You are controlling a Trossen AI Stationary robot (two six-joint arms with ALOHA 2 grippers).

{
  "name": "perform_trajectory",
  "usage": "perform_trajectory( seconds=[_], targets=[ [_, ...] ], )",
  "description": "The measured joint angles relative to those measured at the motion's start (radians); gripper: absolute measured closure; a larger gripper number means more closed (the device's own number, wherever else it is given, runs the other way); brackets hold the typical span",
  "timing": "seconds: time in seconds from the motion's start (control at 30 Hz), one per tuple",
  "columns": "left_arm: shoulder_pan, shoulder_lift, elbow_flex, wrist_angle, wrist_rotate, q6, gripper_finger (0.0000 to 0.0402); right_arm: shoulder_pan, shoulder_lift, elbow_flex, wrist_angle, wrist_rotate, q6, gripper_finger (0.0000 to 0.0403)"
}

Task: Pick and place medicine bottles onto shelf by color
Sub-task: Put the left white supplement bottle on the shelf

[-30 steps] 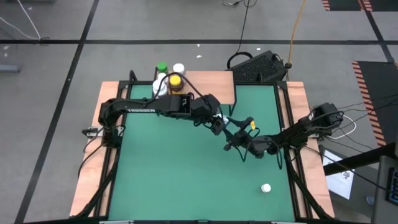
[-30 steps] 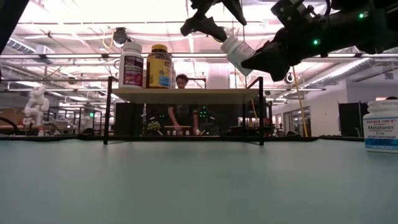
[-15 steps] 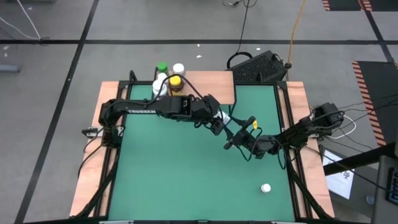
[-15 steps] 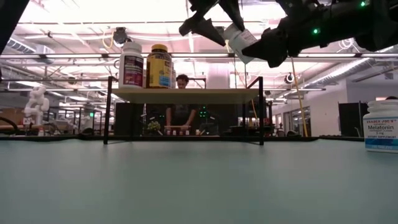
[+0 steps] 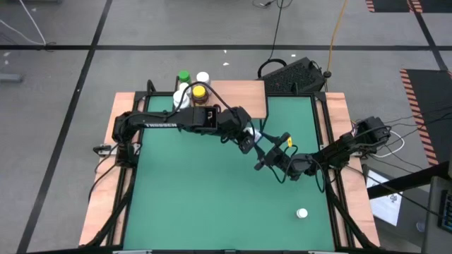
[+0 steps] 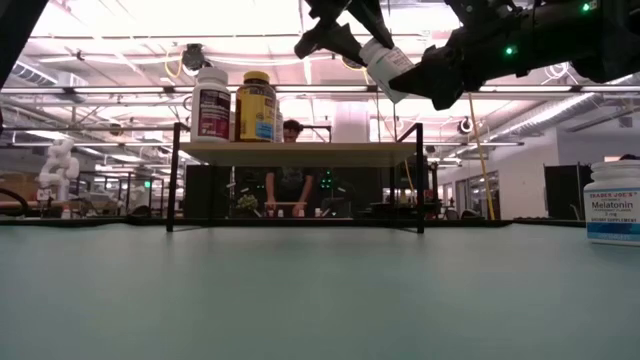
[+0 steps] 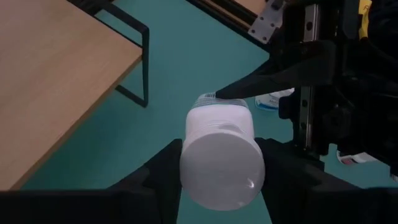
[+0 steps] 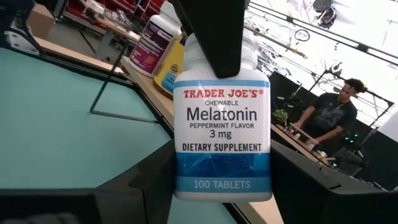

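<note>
Two grippers share one white melatonin bottle mid-air, just off the shelf edge. Light, rigid, slick plastic; best held across body or cap. Right gripper fingers clamp its base, left gripper fingers grasp cap end. Arms meet over table centre.

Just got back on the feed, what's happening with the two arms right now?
Both grippers are on one white melatonin bottle in mid-air beside the shelf: the right gripper holds its body, the left gripper is at its cap. Other bottles stand at the shelf's left end; one more bottle sits on the mat.
</note>
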Motion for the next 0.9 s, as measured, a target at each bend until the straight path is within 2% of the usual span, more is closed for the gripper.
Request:
perform_trajectory(
  seconds=[0.17,0.4,0.6,0.73,0.8,0.9],
  targets=[
    [-0.001,0.0,0.0,-0.001,0.002,0.068,0.0203,-0.005,0.0,0.0,-0.001,-0.008,0.052,0.0166],
    [-0.003,-0.001,0.001,-0.003,0.009,0.185,0.0232,-0.005,0.0,-0.001,-0.003,-0.006,0.079,0.0132],
    [0.005,-0.001,0.001,-0.005,0.012,0.208,0.0226,0.007,0.0,-0.002,-0.007,0.007,0.104,0.0105],
    [0.012,-0.001,0.001,-0.008,0.012,0.264,0.0213,0.035,0.0,-0.002,-0.006,0.069,0.075,0.0093],
    [0.015,-0.001,0.001,-0.009,0.011,0.342,0.0217,0.047,0.0,-0.002,-0.007,0.116,0.051,0.0092],
    [0.024,-0.022,0.001,-0.054,-0.009,0.537,0.023,0.061,0.0,-0.002,-0.007,0.161,0.047,0.0093]
  ],
)
